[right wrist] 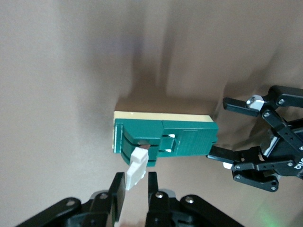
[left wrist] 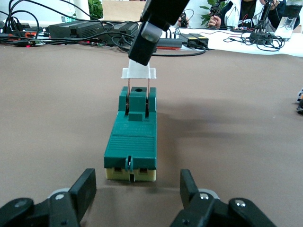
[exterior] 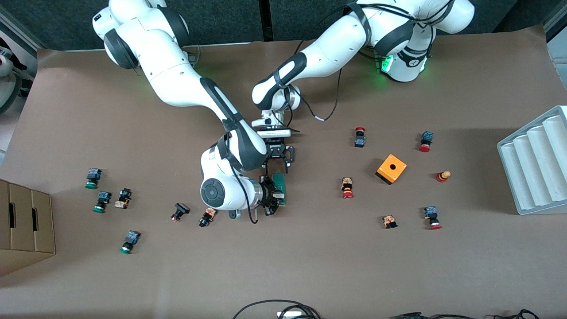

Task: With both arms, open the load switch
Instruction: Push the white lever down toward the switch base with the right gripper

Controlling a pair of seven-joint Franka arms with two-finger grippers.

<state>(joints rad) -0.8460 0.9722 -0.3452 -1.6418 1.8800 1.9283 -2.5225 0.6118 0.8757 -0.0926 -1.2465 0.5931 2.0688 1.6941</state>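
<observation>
The load switch (exterior: 280, 188) is a dark-green block lying on the brown table between the two grippers. In the left wrist view its white piece (left wrist: 138, 72) stands raised off the green body (left wrist: 131, 142) on two thin metal blades. My right gripper (right wrist: 135, 188) is partly open at that white piece (right wrist: 135, 170), reaching in from the right arm's end (exterior: 273, 196). My left gripper (left wrist: 137, 189) is open at the switch's other end, its fingers (left wrist: 87, 189) spread wider than the block and holding nothing. It shows in the front view (exterior: 278, 166) and in the right wrist view (right wrist: 220, 127).
An orange cube with a hole (exterior: 391, 169) and several red-capped push buttons (exterior: 347, 188) lie toward the left arm's end. Green-capped buttons (exterior: 93, 178) lie toward the right arm's end, near a cardboard box (exterior: 24, 226). A white ribbed rack (exterior: 536, 164) stands at the table edge.
</observation>
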